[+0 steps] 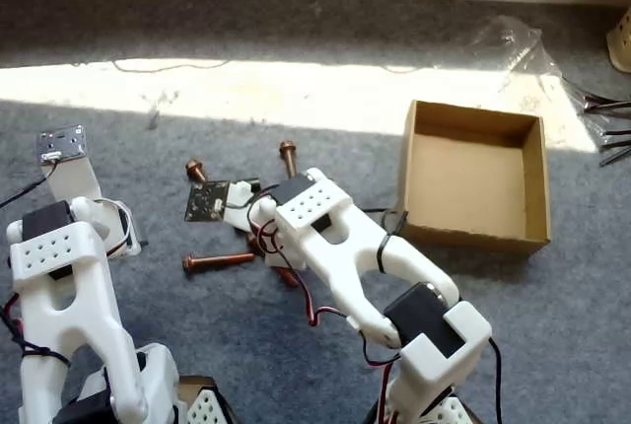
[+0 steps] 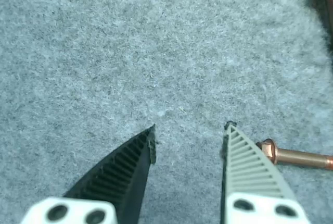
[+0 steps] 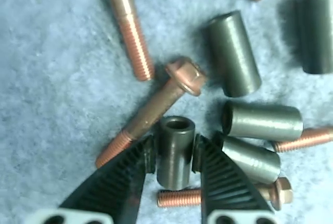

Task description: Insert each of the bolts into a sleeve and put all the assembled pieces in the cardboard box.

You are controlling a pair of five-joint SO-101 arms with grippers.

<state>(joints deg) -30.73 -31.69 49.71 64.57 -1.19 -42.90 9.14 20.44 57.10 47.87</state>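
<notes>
The cardboard box (image 1: 473, 182), square, open-topped and of brown corrugated board, sits on the grey, felt-textured bench (image 1: 552, 325). A crumpled clear plastic bag (image 1: 513, 44) lies behind the box. Left of the box, the loose hardware is clustered beneath the right arm (image 1: 335, 237): copper-coloured bolts with flanged hex heads and threaded tips, and smooth, dark cylindrical sleeves. In the right wrist view a flanged bolt (image 3: 166, 99) lies diagonally just beside the claw tips, a second bolt (image 3: 281, 193) passes beneath the fingers, and two lying sleeves (image 3: 263, 121) crowd against one finger. The right claw (image 3: 175, 145) is narrowly spread and has its ribbed fingers still open around a single sleeve (image 3: 176, 169), with the open bore visible at the far end. The left claw (image 2: 190, 129), on the far side of the hardware from the box, is spread wide over bare felt and holds nothing. A third bolt (image 2: 296, 156) lies just beside its lighter finger (image 2: 247, 166), head toward it.
</notes>
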